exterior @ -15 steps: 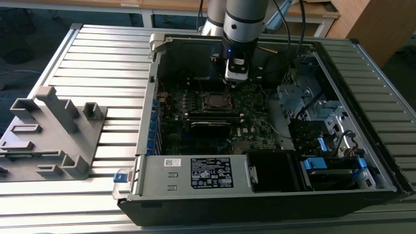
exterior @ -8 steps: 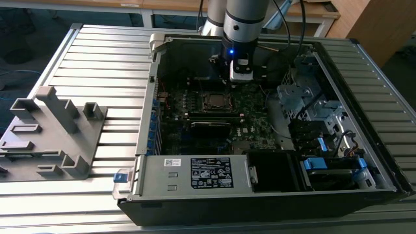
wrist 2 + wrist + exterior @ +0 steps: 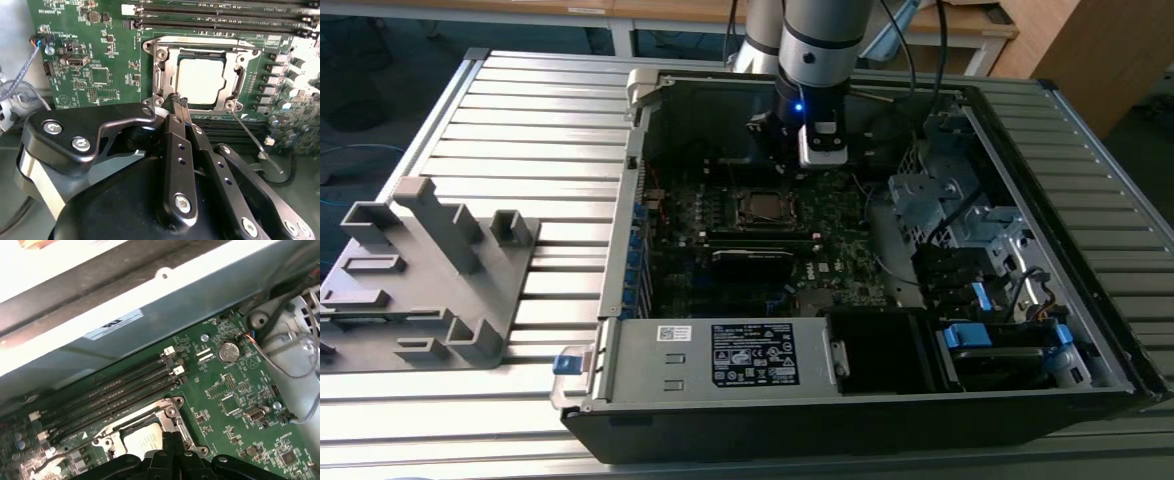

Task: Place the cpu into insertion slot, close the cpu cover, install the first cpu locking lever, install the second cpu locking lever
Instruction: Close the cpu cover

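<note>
The cpu lies flat in the insertion slot on the green motherboard, its pale metal top showing through the window of the cpu cover, which lies down over it. A thin wire locking lever sticks out loose from one corner of the socket. My gripper is shut with nothing between its fingers, its tip just off the socket's edge. In the exterior view the gripper hangs inside the case, a little beyond the socket. The cpu also appears in the first wrist view.
The open computer case lies on a slatted metal table. Long memory slots run beside the socket, and a coin battery sits nearby. Drive cages and cables fill the exterior view's right. A grey plastic fixture stands at its left.
</note>
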You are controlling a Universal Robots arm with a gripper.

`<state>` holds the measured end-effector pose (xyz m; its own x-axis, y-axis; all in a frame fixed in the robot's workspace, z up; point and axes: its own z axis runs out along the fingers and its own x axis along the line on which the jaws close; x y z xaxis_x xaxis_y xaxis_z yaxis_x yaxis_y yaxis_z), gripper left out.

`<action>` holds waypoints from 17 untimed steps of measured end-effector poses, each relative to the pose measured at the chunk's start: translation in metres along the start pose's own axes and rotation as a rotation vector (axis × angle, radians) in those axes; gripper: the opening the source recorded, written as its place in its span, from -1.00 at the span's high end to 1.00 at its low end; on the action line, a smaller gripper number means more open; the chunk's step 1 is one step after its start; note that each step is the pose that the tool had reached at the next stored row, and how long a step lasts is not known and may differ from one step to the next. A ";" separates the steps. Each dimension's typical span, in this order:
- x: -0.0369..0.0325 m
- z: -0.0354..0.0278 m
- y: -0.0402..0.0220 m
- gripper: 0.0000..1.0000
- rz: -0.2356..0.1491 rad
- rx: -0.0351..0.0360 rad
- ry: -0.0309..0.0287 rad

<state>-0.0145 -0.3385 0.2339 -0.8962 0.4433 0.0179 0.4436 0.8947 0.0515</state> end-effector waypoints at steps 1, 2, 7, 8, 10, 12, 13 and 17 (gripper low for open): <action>0.0000 0.0000 0.0000 0.79 -0.014 0.0003 0.0008; 0.0000 0.0002 0.0000 0.79 -0.028 0.0004 0.0014; 0.0000 0.0004 0.0000 0.79 -0.097 0.0017 0.0050; 0.0000 0.0004 0.0000 0.79 -0.106 0.0019 0.0054; 0.0000 0.0005 0.0000 0.79 -0.113 0.0020 0.0058; 0.0000 0.0005 0.0000 0.79 -0.114 0.0019 0.0059; 0.0000 0.0005 0.0000 0.79 -0.114 0.0019 0.0059; 0.0000 0.0005 0.0000 0.79 -0.130 0.0022 0.0067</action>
<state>-0.0145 -0.3385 0.2334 -0.9461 0.3235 0.0180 0.3240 0.9446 0.0517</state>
